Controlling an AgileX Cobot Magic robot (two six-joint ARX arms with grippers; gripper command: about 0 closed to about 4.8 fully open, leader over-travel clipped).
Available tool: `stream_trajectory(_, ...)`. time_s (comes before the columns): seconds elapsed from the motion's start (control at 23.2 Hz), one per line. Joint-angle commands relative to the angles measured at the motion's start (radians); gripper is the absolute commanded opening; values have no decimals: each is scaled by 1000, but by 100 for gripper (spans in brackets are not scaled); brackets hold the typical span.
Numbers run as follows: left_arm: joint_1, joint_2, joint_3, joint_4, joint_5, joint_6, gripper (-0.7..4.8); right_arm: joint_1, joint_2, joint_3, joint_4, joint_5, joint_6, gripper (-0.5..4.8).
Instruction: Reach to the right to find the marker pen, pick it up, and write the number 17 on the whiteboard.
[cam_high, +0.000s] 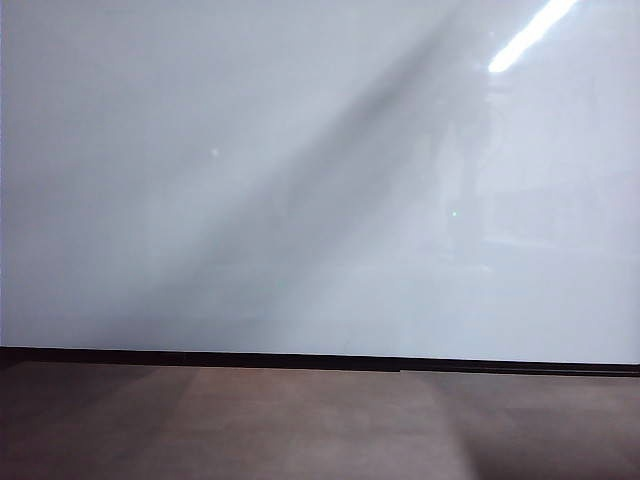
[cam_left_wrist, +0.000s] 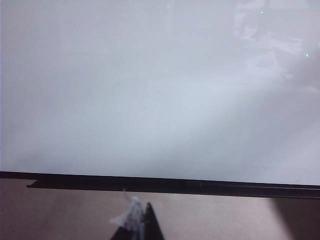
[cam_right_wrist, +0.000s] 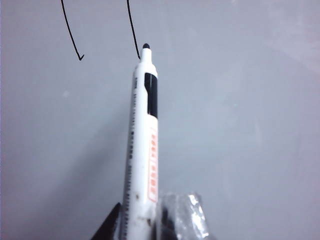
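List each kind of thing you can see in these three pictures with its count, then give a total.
Whiteboard: 1
Marker pen, held in the right gripper: 1
Black pen strokes on the board: 2
Grippers, counting the left gripper too: 2
Brown-grey surface: 1
Total: 7

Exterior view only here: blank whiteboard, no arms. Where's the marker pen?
Observer: Right wrist view shows the right claw shut on the marker pen, with its uncapped end pointing at the whiteboard.
Operator: Any ink down?
Observer: Two black strokes. One ends in a small hook and the other ends right beside the pen tip. I cannot tell whether the tip touches the board.
Operator: Left arm?
Observer: In the left wrist view only the tips of the left claw show. It faces the board's black strip, and nothing is visible in it.
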Motion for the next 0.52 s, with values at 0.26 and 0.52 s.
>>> stream_trajectory(0.26, 1, 0, 1, 7, 8, 4, -5, 2, -35, -20, -46, -3, -1, -6)
stream_trajectory(0.52, 1, 0, 1, 5, 8, 4, -5, 2, -187, -159, -53, -15, 0, -6)
